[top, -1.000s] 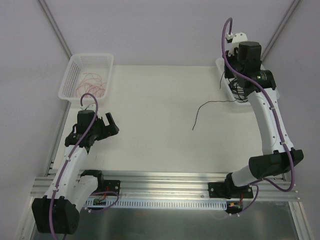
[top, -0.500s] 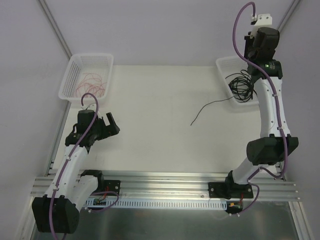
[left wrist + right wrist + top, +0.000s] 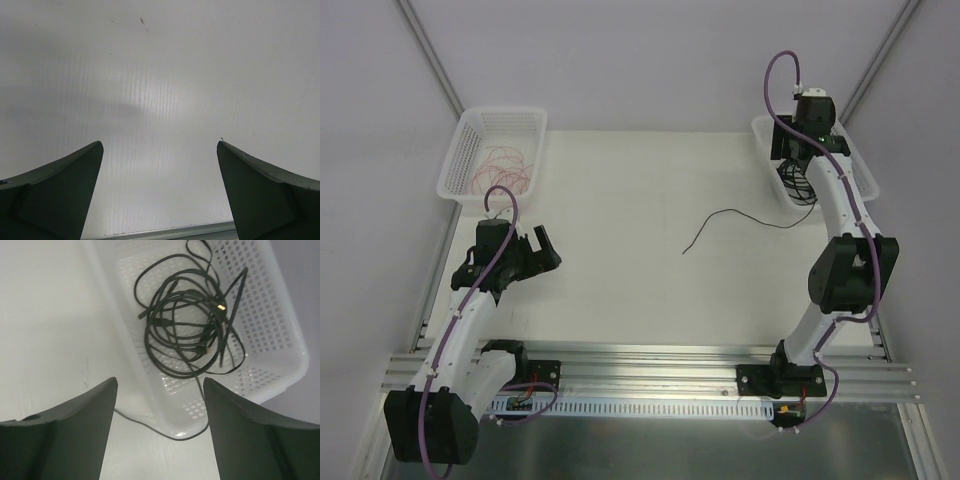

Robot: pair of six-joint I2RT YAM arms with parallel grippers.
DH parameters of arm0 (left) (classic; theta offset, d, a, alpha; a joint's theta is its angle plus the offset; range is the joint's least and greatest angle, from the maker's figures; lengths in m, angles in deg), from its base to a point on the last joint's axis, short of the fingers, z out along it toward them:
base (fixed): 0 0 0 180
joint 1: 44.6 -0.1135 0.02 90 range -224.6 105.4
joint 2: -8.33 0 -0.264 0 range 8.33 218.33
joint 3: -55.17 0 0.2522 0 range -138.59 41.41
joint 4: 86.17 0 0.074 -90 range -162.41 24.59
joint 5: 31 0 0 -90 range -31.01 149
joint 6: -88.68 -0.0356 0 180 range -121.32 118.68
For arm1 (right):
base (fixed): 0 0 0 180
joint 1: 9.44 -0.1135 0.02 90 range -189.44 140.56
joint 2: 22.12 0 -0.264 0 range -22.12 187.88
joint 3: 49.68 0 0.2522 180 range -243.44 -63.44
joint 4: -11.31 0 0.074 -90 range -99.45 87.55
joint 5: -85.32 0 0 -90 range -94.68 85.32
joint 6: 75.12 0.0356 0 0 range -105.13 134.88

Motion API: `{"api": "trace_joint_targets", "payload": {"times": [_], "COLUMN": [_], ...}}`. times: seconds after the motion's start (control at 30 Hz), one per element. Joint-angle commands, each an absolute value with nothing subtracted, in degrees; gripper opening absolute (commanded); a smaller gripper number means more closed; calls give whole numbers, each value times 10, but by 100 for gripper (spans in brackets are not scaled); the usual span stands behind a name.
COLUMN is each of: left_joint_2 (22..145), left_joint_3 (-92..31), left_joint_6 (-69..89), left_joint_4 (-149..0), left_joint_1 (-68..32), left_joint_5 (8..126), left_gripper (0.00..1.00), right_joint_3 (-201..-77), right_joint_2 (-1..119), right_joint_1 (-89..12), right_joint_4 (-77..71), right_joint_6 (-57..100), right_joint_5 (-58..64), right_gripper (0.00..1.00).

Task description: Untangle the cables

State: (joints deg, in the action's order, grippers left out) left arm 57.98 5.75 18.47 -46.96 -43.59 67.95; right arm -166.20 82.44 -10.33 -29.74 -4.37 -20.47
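Note:
The black cables (image 3: 187, 335) lie coiled in a white basket (image 3: 280, 340) at the table's far right. One strand (image 3: 150, 424) runs out over the basket's near rim onto the table, where it trails leftward as a loose black end (image 3: 730, 222). My right gripper (image 3: 160, 381) hangs open above the basket's near corner with nothing between its fingers; in the top view it (image 3: 788, 158) covers part of the coil (image 3: 798, 186). Fine red wires (image 3: 505, 165) lie in the left basket (image 3: 460, 160). My left gripper (image 3: 548, 250) is open over bare table (image 3: 159, 143).
The two white baskets stand at the far left and far right corners of the white table (image 3: 620, 200). An aluminium rail (image 3: 640, 360) runs along the near edge by the arm bases. Grey walls close in the back and sides.
My right arm rose behind the basket, then came back down over it, and its jaws went from shut to open. The loose cable end slid left. The left arm has not moved.

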Motion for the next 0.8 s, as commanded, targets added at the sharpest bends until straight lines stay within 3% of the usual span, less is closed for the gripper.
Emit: {"api": "trace_joint_targets", "payload": {"times": [0.0, 0.2, 0.53, 0.77], "left_joint_2": [576, 569, 569, 568], "left_joint_3": [58, 60, 60, 62], "left_joint_6": [170, 170, 170, 172], "left_joint_4": [-485, -486, -487, -487], "left_joint_1": [-440, -440, -440, -440], "left_joint_5": [698, 702, 706, 708], "left_gripper": [99, 99, 99, 99], "right_joint_3": [-1587, -1511, -1503, -1562], "right_joint_2": [738, 741, 854, 942], "right_joint_1": [-128, -169, -295, -328], "right_joint_4": [-279, -307, -307, -351], "right_joint_6": [33, 95, 272, 386], "right_joint_5": [-159, -79, -230, -292], "right_gripper": [73, 70, 70, 56]}}
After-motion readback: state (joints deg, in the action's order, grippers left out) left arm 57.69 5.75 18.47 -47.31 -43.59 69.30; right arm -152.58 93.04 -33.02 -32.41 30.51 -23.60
